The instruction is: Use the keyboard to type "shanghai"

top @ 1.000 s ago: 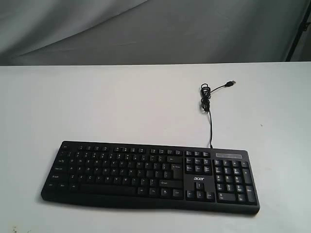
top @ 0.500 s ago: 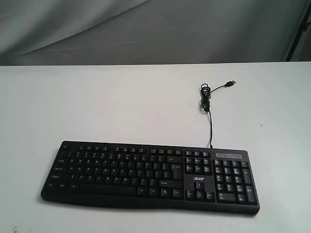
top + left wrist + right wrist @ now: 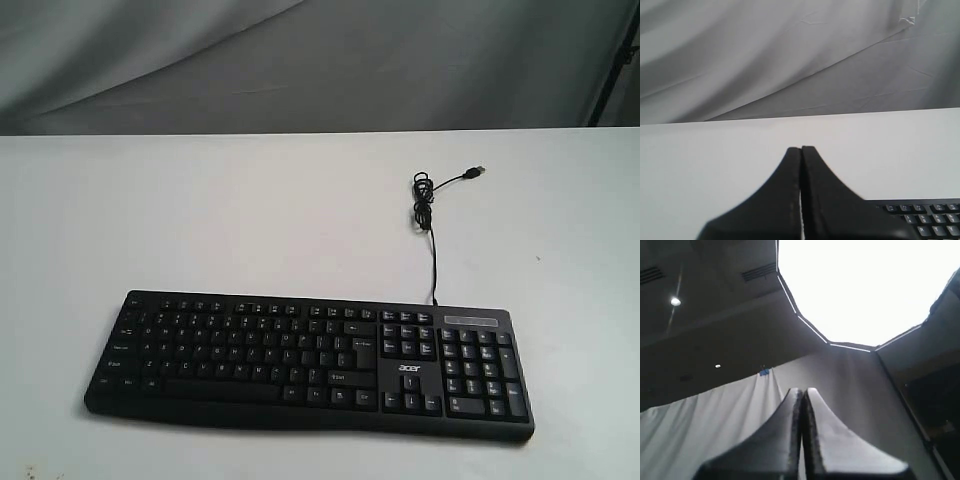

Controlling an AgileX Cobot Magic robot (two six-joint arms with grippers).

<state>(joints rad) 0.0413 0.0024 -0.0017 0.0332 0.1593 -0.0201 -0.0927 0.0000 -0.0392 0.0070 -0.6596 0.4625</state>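
The left gripper is keeping its two black fingers pressed flat together, clenched on nothing. It is hanging over the white table, and a corner of the keyboard is showing just past one finger, which is covering part of that corner. The fingertips are not touching the keyboard. Only a few rows of keys are showing there, the rest being cut off by the picture's edge.

The right gripper is likewise clenched on nothing, its fingers meeting along a thin seam. It is pointing up toward a pale curtain and a bright ceiling panel, so where it is standing relative to the keyboard cannot be told.

In the exterior view the keyboard is lying flat on the table, slightly askew. Its white legends are too small to read, apart from the small logo beside the number pad. A thin black cable is running away from the keyboard's far edge into a small tangle, with the USB plug lying loose beyond it. A grey backdrop is hanging behind the table, well beyond the keyboard.
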